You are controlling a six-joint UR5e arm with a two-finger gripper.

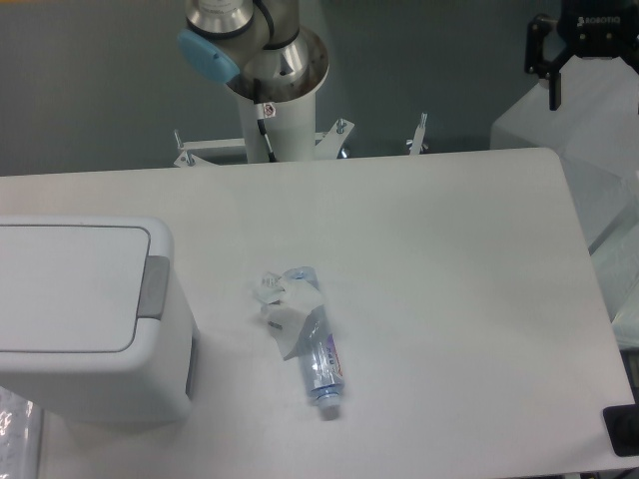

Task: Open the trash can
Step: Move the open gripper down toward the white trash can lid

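The trash can stands at the table's left front, a large white bin with rounded corners. Its flat lid lies closed, and the grey push tab is on its right edge. My gripper hangs at the top right, beyond the table's far right corner and far from the can. Its left finger stands well out from the body, so the jaws look open and hold nothing. The right finger is cut off by the frame edge.
A crushed clear bottle with a blue label lies near the table's middle. A translucent white covered box stands off the far right corner, under the gripper. The arm's base column rises behind the far edge. A black item sits at the front right.
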